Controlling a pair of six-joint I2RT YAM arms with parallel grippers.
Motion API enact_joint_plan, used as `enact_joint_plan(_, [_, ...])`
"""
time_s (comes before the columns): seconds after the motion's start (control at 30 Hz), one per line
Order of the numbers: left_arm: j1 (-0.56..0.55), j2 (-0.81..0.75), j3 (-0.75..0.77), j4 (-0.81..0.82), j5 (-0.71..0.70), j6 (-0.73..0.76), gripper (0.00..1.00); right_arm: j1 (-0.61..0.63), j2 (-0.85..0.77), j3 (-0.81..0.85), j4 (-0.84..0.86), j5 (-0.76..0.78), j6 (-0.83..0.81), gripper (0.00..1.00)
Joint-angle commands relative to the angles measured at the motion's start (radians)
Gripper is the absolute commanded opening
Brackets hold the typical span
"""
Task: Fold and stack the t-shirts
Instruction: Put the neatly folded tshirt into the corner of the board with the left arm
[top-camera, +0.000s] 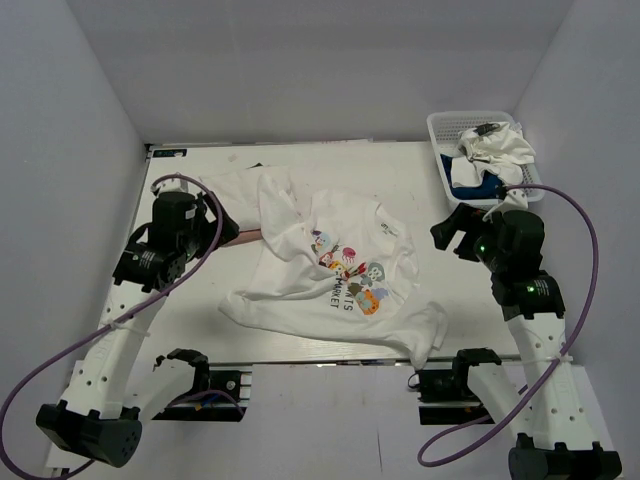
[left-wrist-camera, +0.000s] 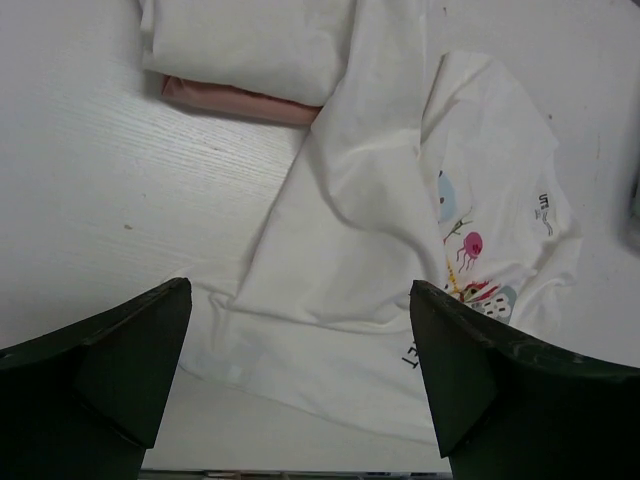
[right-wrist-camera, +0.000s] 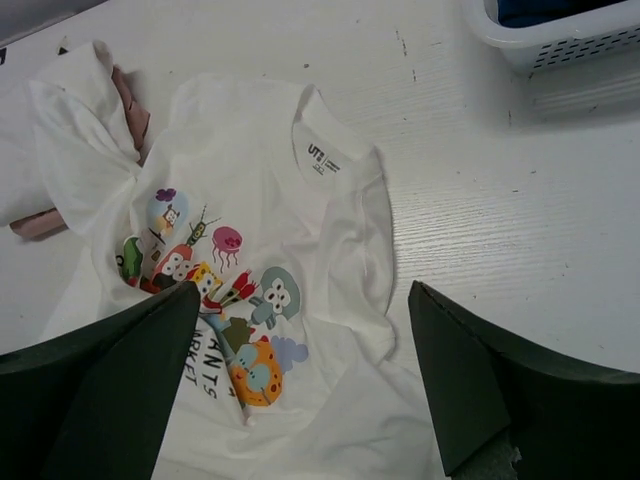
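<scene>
Printed t-shirt (top-camera: 340, 270) lay open and rumpled, mid-table (top-camera: 400, 180); both grippers empty.
Left gripper (left-wrist-camera: 298, 300) and right gripper (right-wrist-camera: 302, 300) hung over it, jaws wide apart, gripping nothing. Its left side lay against a folded white t-shirt (left-wrist-camera: 250, 45) stacked on a folded pink t-shirt (left-wrist-camera: 240, 100). Basket (top-camera: 440, 150) at far right held more cloth.

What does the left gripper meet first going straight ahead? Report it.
Probably the printed t-shirt; its rumpled white cloth fills the line ahead of the open left gripper. Depth is unclear.
</scene>
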Motion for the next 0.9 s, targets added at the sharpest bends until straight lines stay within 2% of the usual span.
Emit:
enact_joint_plan(0.0, [0.002,-0.025,-0.006,-0.024,0.023,-0.011,1.0,0.003,-0.016,-0.004,-0.002,-0.025,0.002,0.9])
enact_joint_plan(0.1, [0.002,-0.025,-0.006,-0.042,0.032,-0.02,1.0,0.001,-0.019,-0.002,-0.004,-0.023,0.01,0.9])
enact_joint_plan(0.33, [0.002,0.012,-0.032,-0.021,0.032,-0.077,1.0,0.004,0.022,-0.022,0.017,-0.161,-0.042,0.9])
enact_joint_plan(0.47, [0.002,0.163,0.02,0.02,0.021,-0.089,1.0,0.004,0.053,-0.004,-0.002,-0.171,-0.075,0.9])
enact_joint_plan(0.57, [0.002,0.332,0.112,0.059,0.03,-0.077,1.0,0.004,0.062,-0.004,-0.006,-0.161,-0.081,0.9])
enact_joint_plan(0.77, [0.002,0.648,0.277,0.087,-0.097,-0.077,1.0,0.004,0.095,-0.005,0.008,-0.108,-0.084,0.9])
enact_joint_plan(0.87, [0.026,0.751,0.382,0.051,-0.108,-0.095,1.0,0.001,0.128,0.009,0.004,-0.098,-0.082,0.9])
